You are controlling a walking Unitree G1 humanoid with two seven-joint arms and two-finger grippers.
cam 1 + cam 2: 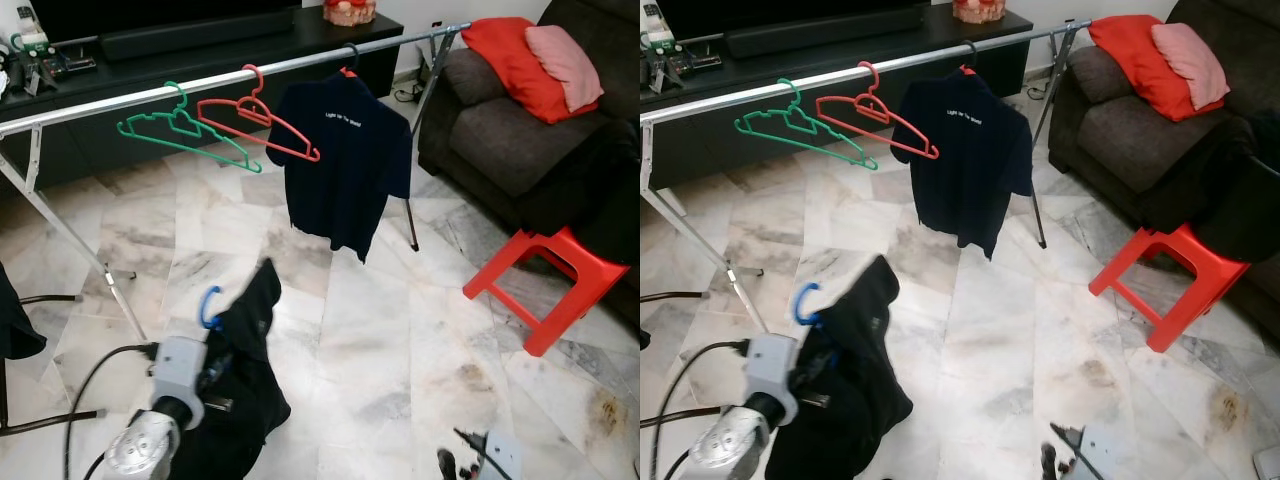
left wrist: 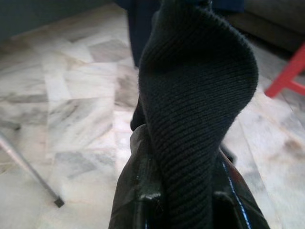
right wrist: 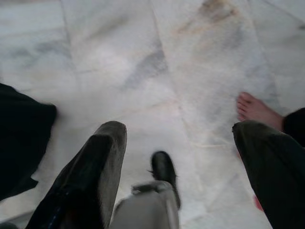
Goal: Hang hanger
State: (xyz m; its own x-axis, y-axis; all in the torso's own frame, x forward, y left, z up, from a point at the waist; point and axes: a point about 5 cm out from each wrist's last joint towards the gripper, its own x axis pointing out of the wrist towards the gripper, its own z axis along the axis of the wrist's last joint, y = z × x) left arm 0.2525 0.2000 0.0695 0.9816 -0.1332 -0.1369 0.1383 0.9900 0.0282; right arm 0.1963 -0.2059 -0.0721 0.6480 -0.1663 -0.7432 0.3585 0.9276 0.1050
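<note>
A blue hanger hook (image 1: 208, 305) sticks up from a black knitted garment (image 1: 245, 370) held low over the floor. My left gripper (image 2: 183, 195) is shut on that garment, whose cloth hides most of the fingers and the hanger's body. Ahead runs a silver clothes rail (image 1: 130, 98) with a green hanger (image 1: 180, 128), a red hanger (image 1: 258, 118) and a dark navy T-shirt (image 1: 345, 160) hanging on it. My right gripper (image 3: 186, 143) hangs open above the marble floor, holding nothing.
A red plastic stool (image 1: 545, 275) stands at the right in front of a dark sofa (image 1: 500, 130) with red and pink cushions. A black TV console (image 1: 200, 50) lies behind the rail. A person's bare foot (image 3: 257, 109) is near my right gripper.
</note>
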